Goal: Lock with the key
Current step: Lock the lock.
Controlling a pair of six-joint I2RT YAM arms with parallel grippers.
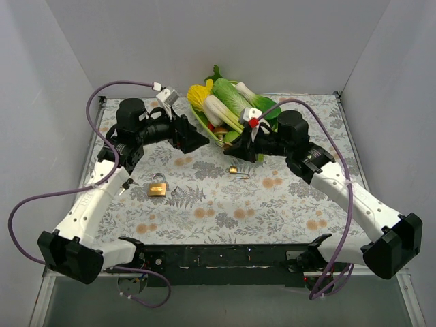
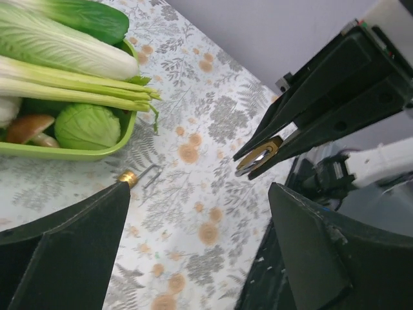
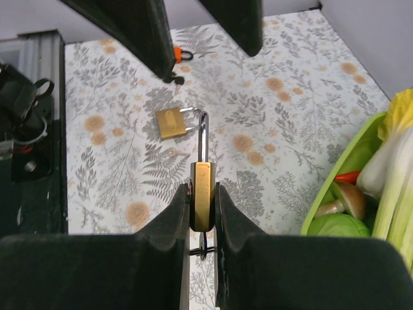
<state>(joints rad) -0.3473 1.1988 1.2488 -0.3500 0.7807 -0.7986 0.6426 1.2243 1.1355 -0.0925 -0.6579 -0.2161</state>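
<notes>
Unclear from above, plain from the right wrist: brass padlock [image 3: 202, 181] pinched in the right gripper [image 3: 201, 194] near the far edge, left gripper [image 2: 200, 190] spread wide. In the green tray [image 2: 77, 154]: cabbage [image 2: 87, 126], leeks [image 2: 71, 84], mushroom [image 2: 29, 128].

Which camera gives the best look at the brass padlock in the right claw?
The right wrist view: the padlock sits centred between the right gripper's fingers, shackle showing. The left wrist view shows it small, edge-on. From the top view I cannot make it out.
</notes>
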